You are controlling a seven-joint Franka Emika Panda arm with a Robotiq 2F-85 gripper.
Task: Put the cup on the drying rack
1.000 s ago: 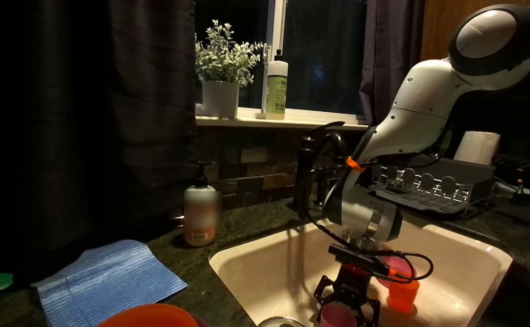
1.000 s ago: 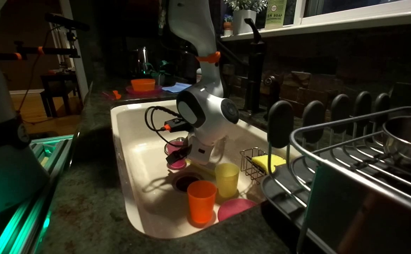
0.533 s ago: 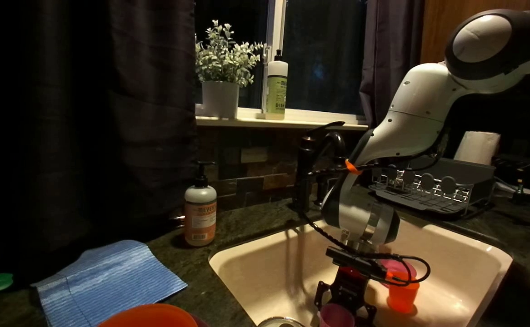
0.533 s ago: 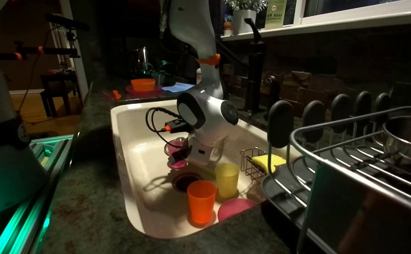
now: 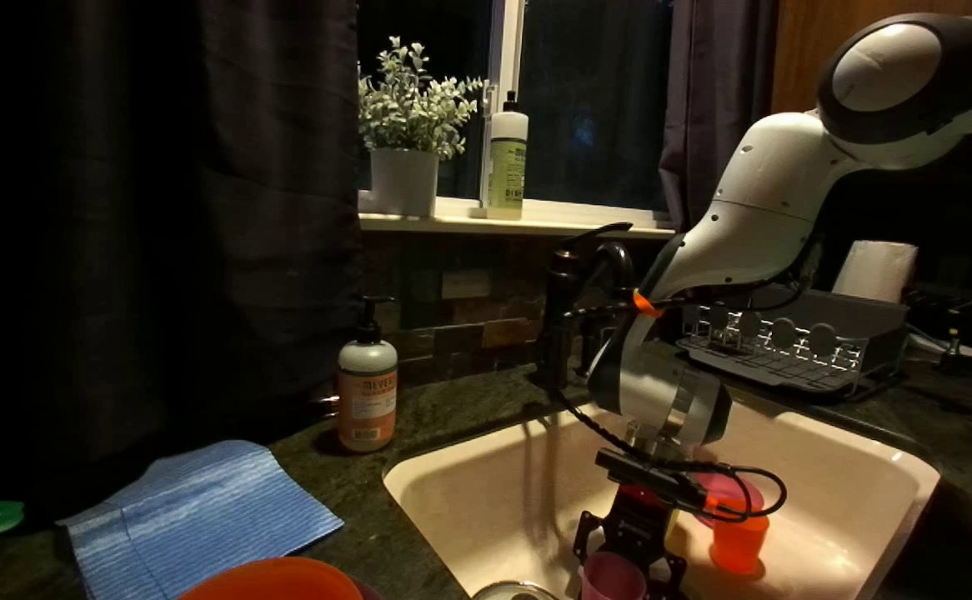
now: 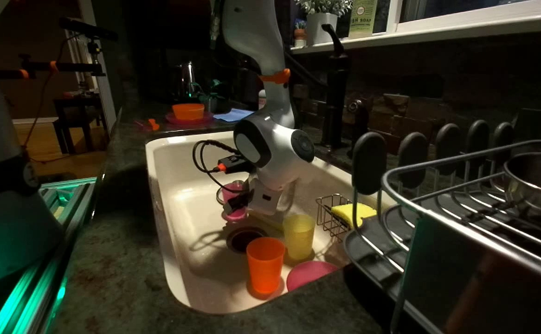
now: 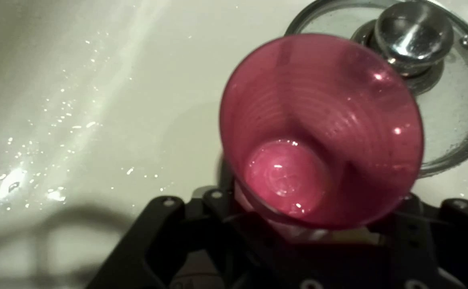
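The cup (image 7: 322,120), a pink tumbler, fills the middle of the wrist view with its mouth toward the camera. My gripper (image 7: 316,192) is shut on it; the fingertips are partly hidden behind the cup wall. In both exterior views the cup (image 5: 613,577) (image 6: 232,191) is low in the sink, partly covered by the gripper (image 6: 239,203) or cut by the frame edge. Whether its base touches the sink floor I cannot tell. The drying rack (image 6: 369,162), dark with upright prongs, stands on the counter beside the sink; an exterior view also has the rack (image 5: 884,343) behind the arm.
A glass lid (image 7: 450,124) with a steel knob lies right beside the cup. Elsewhere in the sink are an orange cup (image 6: 265,266), a yellow cup (image 6: 299,236), a pink plate (image 6: 308,274) and a sponge (image 6: 351,213) in a wire holder. The faucet (image 6: 335,97) rises behind. A steel pot (image 6: 537,181) occupies the rack.
One second ago the jaws stood wide around the cup; by half a second ago they had closed in on it. Since then, cup and gripper have shifted slightly upward.
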